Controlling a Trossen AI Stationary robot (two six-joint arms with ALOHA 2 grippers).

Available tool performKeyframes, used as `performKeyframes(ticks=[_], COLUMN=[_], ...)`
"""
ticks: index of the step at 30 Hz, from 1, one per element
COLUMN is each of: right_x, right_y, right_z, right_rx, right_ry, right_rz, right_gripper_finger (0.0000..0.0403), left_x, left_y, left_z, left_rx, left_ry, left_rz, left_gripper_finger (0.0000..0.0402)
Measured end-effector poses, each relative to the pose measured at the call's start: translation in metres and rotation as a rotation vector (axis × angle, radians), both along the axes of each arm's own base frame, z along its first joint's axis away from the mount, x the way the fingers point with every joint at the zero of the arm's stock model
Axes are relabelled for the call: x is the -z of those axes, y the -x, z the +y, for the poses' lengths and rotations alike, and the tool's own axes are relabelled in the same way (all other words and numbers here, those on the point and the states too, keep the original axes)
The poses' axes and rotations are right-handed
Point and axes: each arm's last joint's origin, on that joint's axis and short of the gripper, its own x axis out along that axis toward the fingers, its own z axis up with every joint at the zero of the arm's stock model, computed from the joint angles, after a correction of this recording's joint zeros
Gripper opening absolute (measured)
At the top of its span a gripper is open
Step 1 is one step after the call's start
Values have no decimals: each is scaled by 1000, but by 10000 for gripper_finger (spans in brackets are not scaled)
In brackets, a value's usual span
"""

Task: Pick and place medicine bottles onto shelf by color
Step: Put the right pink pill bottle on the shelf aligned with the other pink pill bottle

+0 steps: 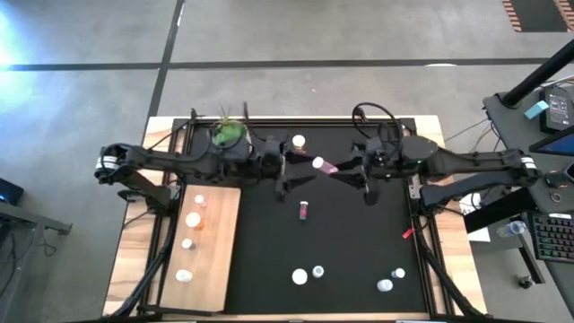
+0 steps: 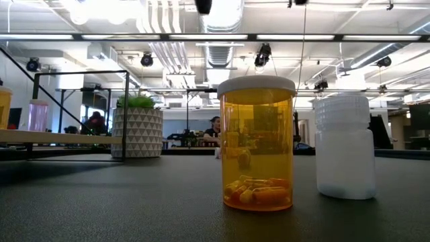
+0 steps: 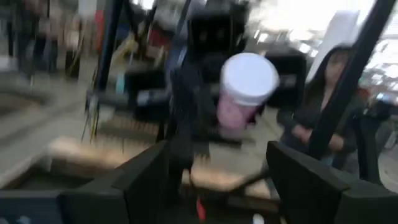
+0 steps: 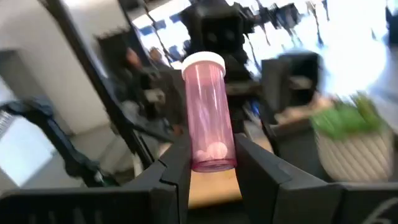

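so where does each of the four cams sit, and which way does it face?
High: overhead, straight down on the black mat; both arms show, left gripper, right gripper.
Low: at mat height, level across at the orange bottle and white bottle; no arm visible.
Left wrist: past its open fingers at the pink bottle.
Right wrist: past its own fingers, clamped on the pink bottle.
Shared: both wrist views and the high view show the pink bottle.
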Motion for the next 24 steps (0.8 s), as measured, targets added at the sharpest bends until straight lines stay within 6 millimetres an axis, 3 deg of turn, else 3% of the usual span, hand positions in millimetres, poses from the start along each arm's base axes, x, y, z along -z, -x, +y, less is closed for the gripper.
performKeyframes(ticks=[4, 9, 18, 24], right_x=[16, 33, 42, 35], right_y=[5, -4, -15, -16], right_z=[-1, 0, 1, 1], right_rx=[28, 35, 5, -6], right_ry=[-67, -91, -86, -59], right_rz=[183, 314, 356, 329], right_gripper_finger=[95, 95, 95, 95], left_x=[11, 25, 34, 34], left_y=[0, -6, -12, -12], left_z=[0, 0, 1, 0], left_rx=[3, 8, 8, 9], left_ry=[63, 131, 155, 155], left_rz=[121, 203, 233, 233], left_gripper_finger=[253, 253, 254, 254])
